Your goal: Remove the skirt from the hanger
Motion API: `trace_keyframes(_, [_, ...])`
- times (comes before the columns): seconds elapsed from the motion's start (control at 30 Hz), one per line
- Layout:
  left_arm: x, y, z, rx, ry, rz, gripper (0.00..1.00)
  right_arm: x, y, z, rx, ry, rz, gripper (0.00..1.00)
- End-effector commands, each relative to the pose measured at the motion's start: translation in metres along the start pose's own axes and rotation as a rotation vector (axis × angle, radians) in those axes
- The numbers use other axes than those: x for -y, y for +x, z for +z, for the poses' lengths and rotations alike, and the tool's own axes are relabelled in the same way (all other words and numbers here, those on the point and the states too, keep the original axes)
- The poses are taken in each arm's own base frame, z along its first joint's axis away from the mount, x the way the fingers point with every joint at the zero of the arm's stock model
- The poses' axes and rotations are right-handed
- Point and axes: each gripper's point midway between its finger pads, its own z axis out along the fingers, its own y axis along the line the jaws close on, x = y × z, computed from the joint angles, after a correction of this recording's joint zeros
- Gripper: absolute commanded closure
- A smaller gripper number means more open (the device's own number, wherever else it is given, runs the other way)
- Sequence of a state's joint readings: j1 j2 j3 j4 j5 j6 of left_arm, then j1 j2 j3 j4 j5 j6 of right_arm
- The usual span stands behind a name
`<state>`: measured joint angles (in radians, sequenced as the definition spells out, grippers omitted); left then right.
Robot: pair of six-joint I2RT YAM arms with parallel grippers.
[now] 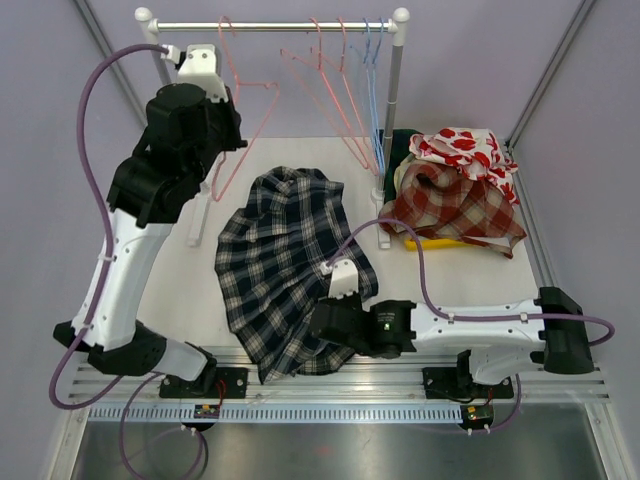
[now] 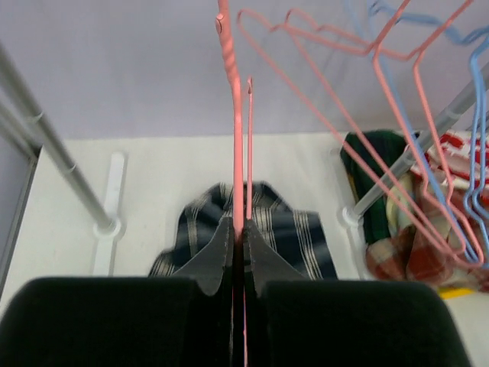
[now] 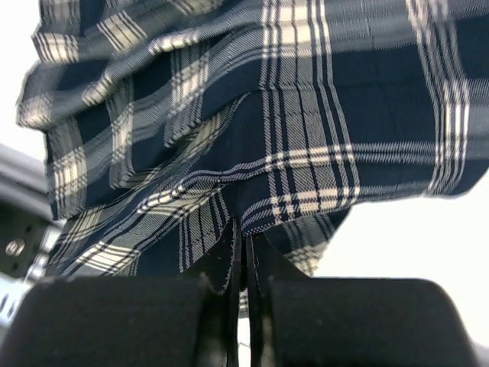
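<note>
Left gripper (image 2: 238, 231) clamps the pink wire hanger (image 2: 236, 153) beyond the navy plaid cloth skirt (image 1: 285, 250); right gripper (image 3: 243, 246) pinches the skirt's near edge.

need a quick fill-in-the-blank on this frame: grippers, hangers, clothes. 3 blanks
1. The left gripper is shut on a ____ wire hanger.
2. The right gripper is shut on the navy-and-white plaid skirt; in the top view the heap of red-and-white clothes lies to the skirt's ____.
3. The silver rail carries spare wire hangers in two colours, pink and ____.

Missing words: pink; right; blue.
</note>
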<state>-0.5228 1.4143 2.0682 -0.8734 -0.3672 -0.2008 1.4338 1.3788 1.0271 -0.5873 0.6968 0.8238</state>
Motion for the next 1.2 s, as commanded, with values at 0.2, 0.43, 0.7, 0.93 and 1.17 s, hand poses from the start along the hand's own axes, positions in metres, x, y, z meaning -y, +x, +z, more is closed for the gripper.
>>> trace_keyframes(0.2, [0.057, -0.061, 0.073, 0.213, 0.138, 0.009, 1.00, 0.033, -0.010, -0.025, 0.093, 0.045, 0.120, 1.00])
trace_keyframes(0.43, [0.069, -0.025, 0.124, 0.131, 0.110, 0.021, 0.97, 0.044, -0.030, -0.040, 0.134, 0.068, 0.111, 1.00])
trace_keyframes(0.7, [0.065, 0.001, 0.108, 0.084, 0.091, 0.025, 0.69, 0.096, -0.071, -0.085, 0.270, 0.119, 0.154, 1.00])
trace_keyframes(0.93, [0.043, 0.019, 0.061, 0.066, 0.051, 0.031, 0.27, 0.155, -0.144, -0.155, 0.483, 0.222, 0.221, 1.00])
trace_keyframes(1.17, [0.007, 0.050, 0.006, 0.059, 0.014, -0.001, 0.01, 0.176, -0.238, -0.223, 0.722, 0.326, 0.202, 1.00])
